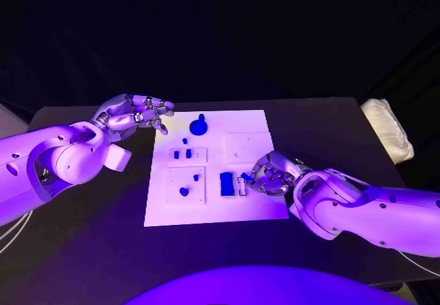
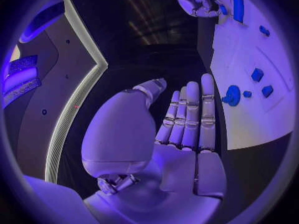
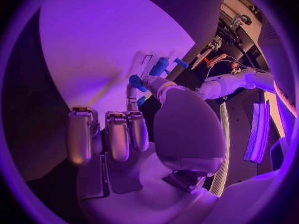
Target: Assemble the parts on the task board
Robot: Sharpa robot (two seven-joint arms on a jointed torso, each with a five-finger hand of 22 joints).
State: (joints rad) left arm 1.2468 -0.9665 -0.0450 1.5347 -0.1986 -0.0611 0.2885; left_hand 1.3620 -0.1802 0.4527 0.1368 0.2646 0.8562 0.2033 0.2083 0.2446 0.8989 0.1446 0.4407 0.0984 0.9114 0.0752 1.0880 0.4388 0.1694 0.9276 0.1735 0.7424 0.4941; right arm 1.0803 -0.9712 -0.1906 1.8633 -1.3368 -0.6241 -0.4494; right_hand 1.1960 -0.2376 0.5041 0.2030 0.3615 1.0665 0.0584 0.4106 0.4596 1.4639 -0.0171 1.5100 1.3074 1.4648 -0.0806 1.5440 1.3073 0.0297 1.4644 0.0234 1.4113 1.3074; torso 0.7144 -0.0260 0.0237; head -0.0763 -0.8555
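Meanwhile the right robot hand (image 1: 267,175) pinches a small blue part (image 1: 246,178) beside the upright bar (image 1: 226,183); left robot hand (image 1: 137,113) spread

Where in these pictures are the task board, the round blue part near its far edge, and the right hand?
task board (image 1: 255,204): head view, bare white area near its front right corner.
round blue part (image 1: 199,126): head view, centre of its disc.
right hand (image 1: 267,175): head view, middle of the hand, at the board's right side.
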